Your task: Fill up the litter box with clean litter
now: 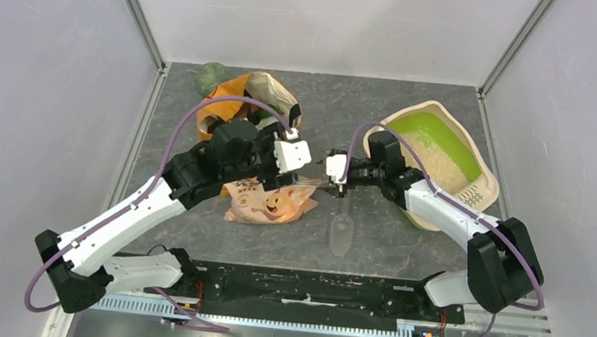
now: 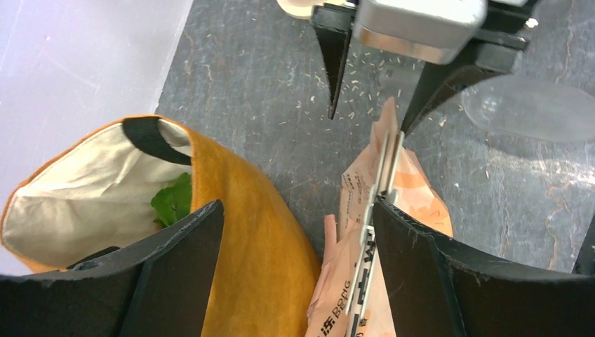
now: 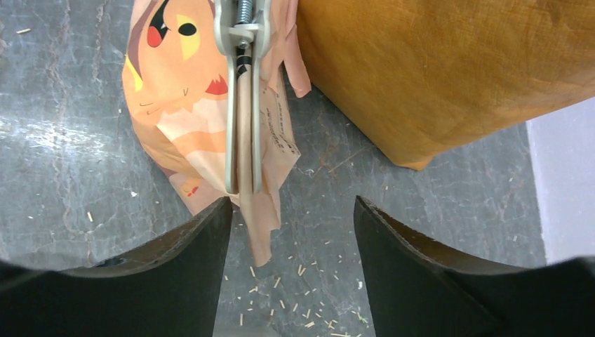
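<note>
The litter box (image 1: pixel 485 174), a cream tray with a green inside, stands at the back right with pale litter (image 1: pixel 442 167) in it. A peach printed pouch (image 1: pixel 267 203) lies mid-table, its top shut by a grey clip (image 3: pixel 242 98). My left gripper (image 1: pixel 300 164) is open above the pouch; in the left wrist view (image 2: pixel 298 203) the clip (image 2: pixel 382 175) lies against its right finger. My right gripper (image 1: pixel 336 176) faces it from the right, open and empty; in its wrist view (image 3: pixel 292 203) the clip's end sits just ahead of the fingertips.
An orange paper bag (image 1: pixel 244 101) with green leaves (image 2: pixel 172 200) inside stands just behind the pouch. A clear plastic scoop (image 1: pixel 341 232) lies in front of the right gripper. Loose litter pellets (image 3: pixel 302 281) are scattered on the grey table. A green object (image 1: pixel 211 77) sits at the back left.
</note>
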Robot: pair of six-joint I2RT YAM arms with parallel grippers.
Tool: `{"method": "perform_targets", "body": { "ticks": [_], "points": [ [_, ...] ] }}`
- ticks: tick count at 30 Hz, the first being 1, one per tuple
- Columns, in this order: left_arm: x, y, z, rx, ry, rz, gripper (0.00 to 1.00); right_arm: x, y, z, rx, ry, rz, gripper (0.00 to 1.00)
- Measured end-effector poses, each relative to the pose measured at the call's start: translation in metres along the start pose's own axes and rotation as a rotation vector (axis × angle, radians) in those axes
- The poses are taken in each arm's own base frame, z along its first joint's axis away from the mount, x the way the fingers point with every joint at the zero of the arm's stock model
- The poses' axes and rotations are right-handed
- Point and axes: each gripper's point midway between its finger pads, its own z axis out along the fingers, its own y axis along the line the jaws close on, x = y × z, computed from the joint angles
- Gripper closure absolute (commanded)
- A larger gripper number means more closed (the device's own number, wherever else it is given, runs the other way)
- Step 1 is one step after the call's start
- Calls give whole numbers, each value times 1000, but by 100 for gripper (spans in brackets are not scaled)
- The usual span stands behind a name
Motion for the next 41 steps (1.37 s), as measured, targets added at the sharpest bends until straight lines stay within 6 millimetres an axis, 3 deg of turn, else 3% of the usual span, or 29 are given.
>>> {"method": "perform_targets", "body": {
  "ticks": [5,9,15,18,21,23,26,28,30,35,38,41],
  "points": [
    [-14,22,-5,-45,-7,-83,13,-1,-5,-6,33,29,7,3],
    [-32,49,-12,-90,-18,-167,12,-7,-6,-19,59,55,7,3],
    [-47,71,-25,-97,15,-287,10,-21,-7,-44,109,90,15,3],
    [-51,97,-34,-93,48,-401,10,-26,-11,-58,154,122,82,3],
    [-38,139,-47,-147,68,-547,9,-37,-35,-79,250,157,192,3],
    [-18,167,-60,-205,94,-661,9,-49,-59,-101,347,172,287,3],
    [13,192,-78,-285,137,-809,9,-66,-98,-147,523,169,440,3],
    [29,194,-86,-312,171,-872,8,-69,-119,-183,656,165,554,3],
    [43,190,-91,-335,199,-917,8,-63,-128,-213,763,166,664,3],
    [82,155,-100,-369,300,-983,8,-13,-113,-276,992,223,998,3],
    [96,139,-107,-399,339,-993,7,15,-93,-298,1077,245,1171,3],
    [100,137,-113,-436,350,-994,7,25,-80,-299,1089,256,1268,3]
  ]
}}
